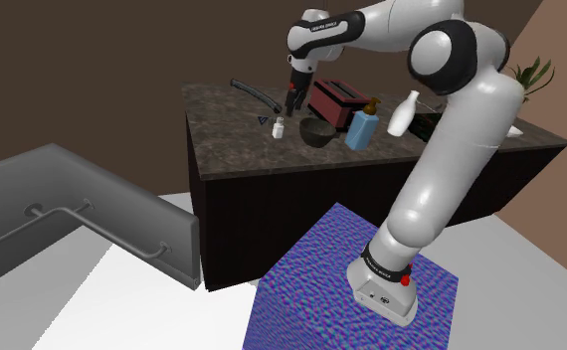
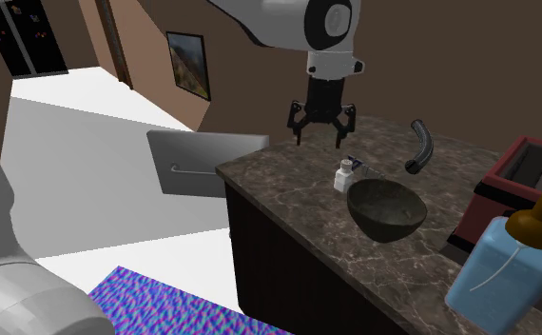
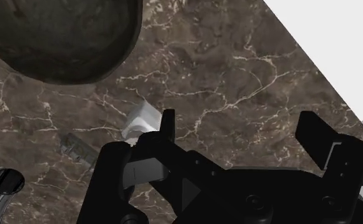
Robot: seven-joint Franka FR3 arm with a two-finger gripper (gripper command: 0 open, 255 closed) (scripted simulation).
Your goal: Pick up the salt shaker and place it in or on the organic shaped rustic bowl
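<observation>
Salt shaker (image 2: 344,176): small and white, standing upright on the dark marbled counter (image 2: 288,205), just beside the bowl (image 2: 385,206) but not touching it.

End effector (image 2: 319,136): hanging above the shaker, fingers standing apart, gripping nothing and touching nothing. In the wrist view one finger (image 3: 167,130) is covering part of the shaker, which is sitting at that finger's side and not in the middle of the gap.

Neighbours:
- The bowl, dark and rough-walled, is sitting open side up and is the nearest large thing to the shaker.
- A black curved tube (image 2: 419,146) is lying on the counter beyond the shaker, apart from it.
- A red toaster (image 2: 521,176) is standing behind the bowl.
- A blue pump bottle (image 2: 507,271) with a brown top is standing near the toaster.
- A white bottle (image 1: 404,113) is standing further along the counter.
- Plant leaves (image 1: 530,73) are showing past the arm's elbow.
- A grey fixture with a rail (image 1: 73,214) is sitting by the counter's end.
- A framed picture (image 2: 187,64) is hanging on the brown wall.
- The arm's base is sitting on a blue-violet patterned stand (image 1: 351,298).

Hard to read:
- A small bluish item (image 2: 353,161) is lying just beside the shaker, and its kind cannot be told.
- The second exterior view's edges are cutting off the toaster and the pump bottle.
- The wrist view is cutting off the bowl's far side.
</observation>
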